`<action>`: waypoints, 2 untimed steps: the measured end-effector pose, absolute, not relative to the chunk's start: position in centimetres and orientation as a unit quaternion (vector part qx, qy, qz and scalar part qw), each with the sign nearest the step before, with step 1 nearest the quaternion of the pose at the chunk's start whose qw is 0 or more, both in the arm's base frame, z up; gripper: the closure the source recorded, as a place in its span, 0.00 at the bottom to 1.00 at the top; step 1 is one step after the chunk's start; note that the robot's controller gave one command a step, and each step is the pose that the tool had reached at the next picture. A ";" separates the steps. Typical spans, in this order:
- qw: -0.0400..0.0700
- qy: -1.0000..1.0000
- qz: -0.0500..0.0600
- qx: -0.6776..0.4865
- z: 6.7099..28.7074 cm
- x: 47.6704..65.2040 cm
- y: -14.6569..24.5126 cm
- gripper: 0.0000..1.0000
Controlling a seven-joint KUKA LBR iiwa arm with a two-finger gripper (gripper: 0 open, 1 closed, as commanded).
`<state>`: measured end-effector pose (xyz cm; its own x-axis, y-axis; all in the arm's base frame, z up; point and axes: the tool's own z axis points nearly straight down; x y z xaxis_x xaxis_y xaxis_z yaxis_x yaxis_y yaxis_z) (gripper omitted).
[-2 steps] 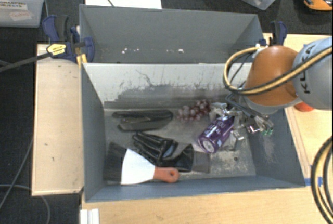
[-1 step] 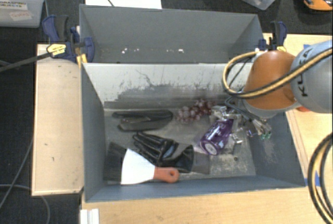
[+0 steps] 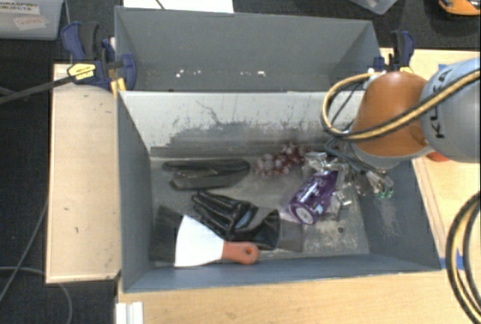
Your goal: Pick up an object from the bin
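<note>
Purple bottle-like object [image 3: 312, 198] with a pale end, lying tilted on the bin floor nearer the right wall, about midway between back and front. The gripper [image 3: 336, 181] sits low in the bin [image 3: 240, 48] at the object's upper right side, beneath the arm's orange wrist cover [image 3: 391, 116]. Whether it is released, clenched or grasping the object cannot be told. Just behind the object, at the foot of the back wall, lies 1 cluster of small mauve beads [image 3: 282, 159]. Toward the left wall lie dark elongated items [image 3: 204, 172], a black glove [image 3: 229, 213] and, near the front left corner, a white-bladed scraper [image 3: 214, 247] with an orange handle. Judged step: the grasp at the purple object. The next move calls for firm closure across its body, then a straight lift clear of the walls.
</note>
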<state>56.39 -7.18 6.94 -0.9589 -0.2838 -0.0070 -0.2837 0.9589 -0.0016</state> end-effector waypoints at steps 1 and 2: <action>0.003 0.992 0.001 -0.122 7.1 56.0 -7.0 0.00; 0.006 0.990 0.000 -0.140 7.0 56.4 -7.0 1.00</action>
<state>56.42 -7.03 6.99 -0.9607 -0.2775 -0.0110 -0.2775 0.9607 -0.0009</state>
